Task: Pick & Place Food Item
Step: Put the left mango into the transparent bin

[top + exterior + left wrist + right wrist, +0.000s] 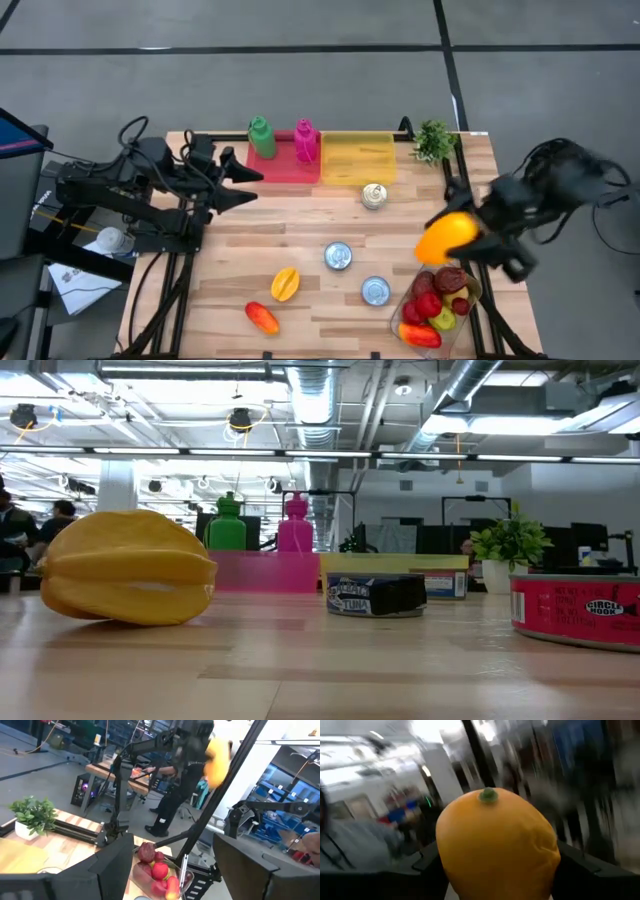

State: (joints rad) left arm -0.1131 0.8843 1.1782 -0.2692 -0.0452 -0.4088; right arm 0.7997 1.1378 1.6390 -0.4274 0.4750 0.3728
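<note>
A smooth orange-yellow fruit [444, 239] with a green stem nub [488, 795] is in my right gripper [470, 236], above the table's right edge, just beyond the clear container [404, 312] of red and yellow fruit. The left wrist view shows this fruit [218, 756] high in the air. My left gripper [250, 185] waits open at the table's left side, near the pink tray [285, 170]. A yellow starfruit [285, 284] lies on its side on the table's near part and looms large in the low view [125, 570]. My right gripper has the orange-yellow fruit pinched between its two fingers [427, 862], one on each flank [451, 870] of the fruit. The stem end points away from the wrist. The fruit is lifted clear of the table and the container.
Three tins stand mid-table [338, 256], [375, 291], [374, 195]. A red-orange pepper [262, 317] lies near the front edge. At the far edge are a green bottle [261, 137] and a pink bottle [305, 140] on the pink tray, a yellow tray [358, 158] and a small plant [433, 140].
</note>
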